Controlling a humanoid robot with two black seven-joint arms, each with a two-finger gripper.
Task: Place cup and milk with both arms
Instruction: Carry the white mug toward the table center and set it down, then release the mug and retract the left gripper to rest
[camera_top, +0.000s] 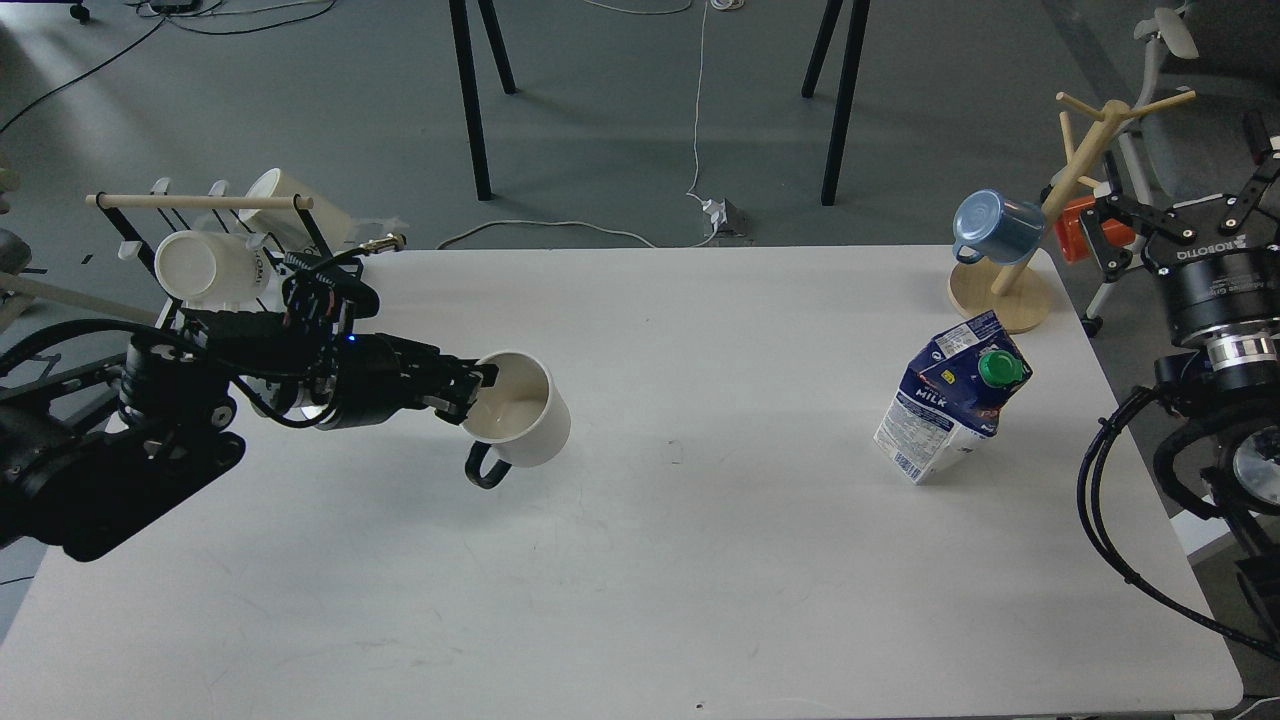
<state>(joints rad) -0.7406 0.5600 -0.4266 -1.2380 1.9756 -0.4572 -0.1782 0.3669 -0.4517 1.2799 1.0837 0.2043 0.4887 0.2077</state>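
Note:
The cup (525, 425), a white mug with a cream inside and a thin black loop handle, hangs tilted in my left gripper (472, 388), which is shut on its near rim and holds it above the table (640, 560), left of centre. The milk (950, 398), a dark blue and white carton with a green cap, stands on the table at the right. My right gripper (1190, 205) is open and empty beyond the table's right edge, well apart from the carton.
A black wire rack (240, 270) with two white mugs stands at the back left, just behind my left arm. A wooden mug tree (1040, 210) with a blue cup (990, 228) stands at the back right. An orange cup hangs on its right side.

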